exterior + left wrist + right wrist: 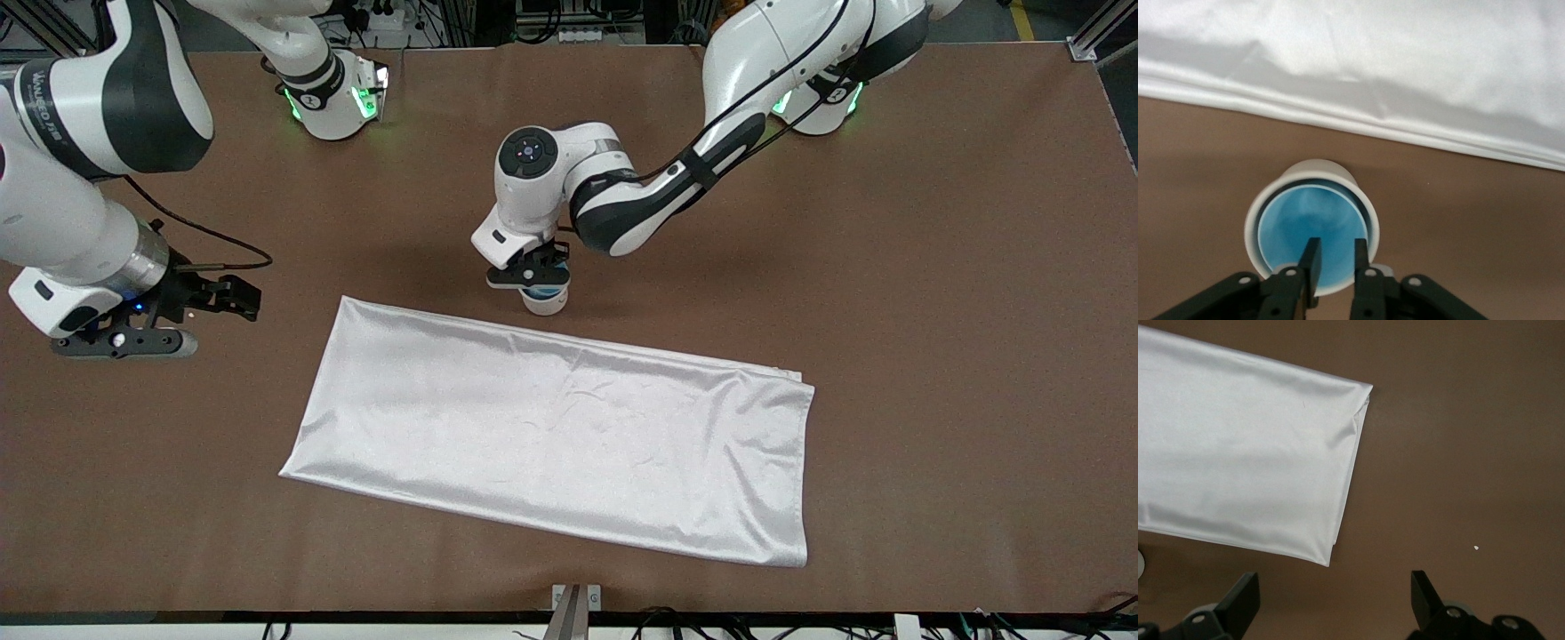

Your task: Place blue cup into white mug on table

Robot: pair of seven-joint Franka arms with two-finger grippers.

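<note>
Blue cup (1308,230) nested in white mug (1271,200), white cloth (551,440) just beside.

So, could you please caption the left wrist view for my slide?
Left gripper releasing the blue cup rim, cup nested inside the white mug beside the white cloth.

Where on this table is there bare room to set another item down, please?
Bare table runs from the white satin cloth to the right arm's end. It is crowded where the left gripper releases the blue cup in the white mug. The right gripper waits open.
</note>
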